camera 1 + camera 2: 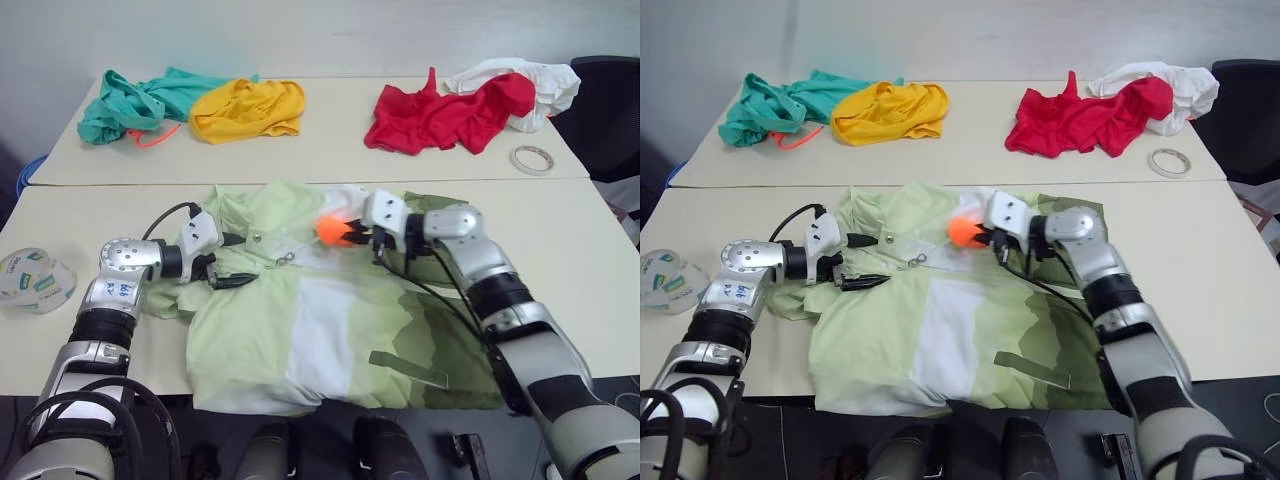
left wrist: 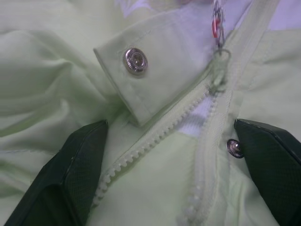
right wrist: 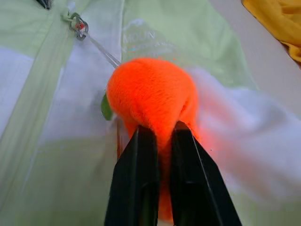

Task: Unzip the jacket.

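The jacket [image 1: 330, 330], banded pale green, white and dark olive, lies flat on the near table. Its orange puff zipper pull [image 1: 331, 230] sits near the collar, joined by a thin cord to the zipper slider [image 1: 287, 258]. My right gripper [image 3: 160, 129] is shut on the puff from the right side. My left gripper [image 1: 235, 261] is open at the collar. In the left wrist view its fingers [image 2: 77, 172] stand on either side of the zipper teeth [image 2: 155, 139], just below a snap button [image 2: 135, 60]. There the zipper is parted below the slider [image 2: 218, 52].
On the far table lie a teal garment [image 1: 140, 105], a yellow garment [image 1: 247, 108], a red garment [image 1: 445, 115], a white cloth [image 1: 530, 80] and a tape roll [image 1: 532, 158]. A wide roll of clear tape sits at the near table's left edge. A black chair [image 1: 605, 100] stands far right.
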Controlling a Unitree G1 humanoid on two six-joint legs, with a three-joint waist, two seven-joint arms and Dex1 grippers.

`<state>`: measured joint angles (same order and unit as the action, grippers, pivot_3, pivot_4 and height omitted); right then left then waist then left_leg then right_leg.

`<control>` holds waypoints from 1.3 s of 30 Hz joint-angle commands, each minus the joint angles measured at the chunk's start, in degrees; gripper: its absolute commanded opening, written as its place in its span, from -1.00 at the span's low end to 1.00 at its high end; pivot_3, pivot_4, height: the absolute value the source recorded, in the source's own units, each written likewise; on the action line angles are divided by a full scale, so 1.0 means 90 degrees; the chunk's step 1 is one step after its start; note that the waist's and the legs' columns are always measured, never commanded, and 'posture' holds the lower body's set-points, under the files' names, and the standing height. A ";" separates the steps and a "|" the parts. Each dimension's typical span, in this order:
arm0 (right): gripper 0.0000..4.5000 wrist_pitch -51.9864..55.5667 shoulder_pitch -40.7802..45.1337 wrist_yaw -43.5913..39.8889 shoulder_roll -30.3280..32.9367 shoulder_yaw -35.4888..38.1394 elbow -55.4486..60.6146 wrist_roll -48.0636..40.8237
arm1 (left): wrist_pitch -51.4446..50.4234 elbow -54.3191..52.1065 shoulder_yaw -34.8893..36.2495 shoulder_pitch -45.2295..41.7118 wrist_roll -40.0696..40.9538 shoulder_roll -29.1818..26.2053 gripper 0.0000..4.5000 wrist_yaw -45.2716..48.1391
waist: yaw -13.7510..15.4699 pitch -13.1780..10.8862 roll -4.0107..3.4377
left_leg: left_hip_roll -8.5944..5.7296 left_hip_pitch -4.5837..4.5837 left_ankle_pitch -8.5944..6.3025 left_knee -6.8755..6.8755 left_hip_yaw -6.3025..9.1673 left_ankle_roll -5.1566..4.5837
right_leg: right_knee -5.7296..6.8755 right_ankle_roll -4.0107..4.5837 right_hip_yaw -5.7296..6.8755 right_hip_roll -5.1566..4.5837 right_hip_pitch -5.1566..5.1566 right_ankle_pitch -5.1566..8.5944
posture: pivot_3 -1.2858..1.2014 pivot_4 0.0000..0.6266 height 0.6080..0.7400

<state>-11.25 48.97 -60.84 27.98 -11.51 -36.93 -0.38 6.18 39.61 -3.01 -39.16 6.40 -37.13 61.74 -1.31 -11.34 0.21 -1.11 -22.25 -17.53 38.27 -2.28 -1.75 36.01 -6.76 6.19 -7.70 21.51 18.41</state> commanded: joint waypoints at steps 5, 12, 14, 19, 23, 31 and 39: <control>-0.99 0.1021 -0.2051 0.0767 0.1795 0.1968 0.1977 -0.0591 | -0.0728 -0.0804 0.0325 0.1084 -0.0219 0.0091 1.00 -0.1475 | 0.0046 0.0005 -0.0010 | 0.0002 0.0020 0.0011 -0.0002 -0.0007 0.0003 | 0.0004 -0.0005 -0.0006 -0.0005 -0.0012 -0.0003 | 0.03 -0.52 1.00; -0.99 0.1226 -0.3359 0.0868 0.3356 0.3404 0.1413 -0.0739 | -0.1215 -0.0940 0.0479 0.1433 0.0022 0.0159 1.00 -0.1547 | 0.0053 0.0021 -0.0038 | 0.0011 0.0046 0.0010 -0.0026 -0.0047 0.0008 | -0.0003 -0.0005 -0.0025 -0.0004 -0.0014 -0.0003 | 0.03 -0.52 1.00; -0.99 0.1059 -0.3351 0.0933 0.3629 0.3485 0.0947 -0.0673 | -0.1150 -0.0709 0.0393 0.1251 -0.0179 0.0138 1.00 -0.1742 | 0.0055 0.0022 -0.0039 | 0.0012 0.0074 0.0010 -0.0037 -0.0067 0.0007 | -0.0014 -0.0005 -0.0035 -0.0004 -0.0026 -0.0003 | 0.03 -0.52 1.00; -0.99 0.0324 -0.2941 0.0746 0.4176 0.3173 -0.0247 -0.0359 | -0.0821 -0.0403 0.0254 0.0711 -0.0419 0.0208 1.00 -0.2167 | 0.0095 0.0026 -0.0046 | 0.0030 0.0155 -0.0014 -0.0049 -0.0064 0.0012 | -0.0048 -0.0002 -0.0033 -0.0034 -0.0106 -0.0005 | 0.03 -0.52 1.00; -0.99 -0.0023 -0.2301 0.0982 0.4191 0.2885 -0.0973 -0.0103 | -0.0766 -0.0694 0.0251 0.0608 -0.0183 0.0362 1.00 -0.1892 | 0.0101 0.0027 -0.0053 | 0.0030 0.0145 -0.0015 -0.0049 -0.0069 0.0014 | -0.0047 -0.0002 -0.0036 -0.0037 -0.0094 -0.0005 | 0.03 -0.52 1.00; -0.86 0.0708 -0.2676 0.0171 0.3425 0.3161 -0.0395 -0.1195 | -0.1475 -0.1820 0.0867 0.1173 0.0588 0.0268 1.00 -0.1655 | 0.0131 0.0014 -0.0035 | 0.0033 0.0109 -0.0017 -0.0037 -0.0054 0.0008 | -0.0066 -0.0002 -0.0016 -0.0020 -0.0098 -0.0005 | 0.03 -0.52 1.00; 0.24 0.1283 -0.3023 -0.0992 0.3229 0.3816 0.1598 -0.2977 | -0.2925 -0.5063 0.2663 0.2767 0.2425 -0.0474 1.00 -0.1401 | 0.0067 -0.0027 -0.0044 | 0.0040 0.0098 -0.0022 -0.0028 -0.0053 0.0013 | -0.0066 -0.0006 -0.0027 -0.0018 -0.0086 -0.0008 | 0.03 -0.52 1.00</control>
<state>-2.57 20.13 -66.73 55.92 21.52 -28.95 -22.42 -16.95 -0.49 15.77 -17.55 24.35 -39.25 47.87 -0.70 -11.58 -0.18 -0.69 -21.23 -17.76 37.97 -2.75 -1.59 35.42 -6.81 5.92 -7.82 20.62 18.34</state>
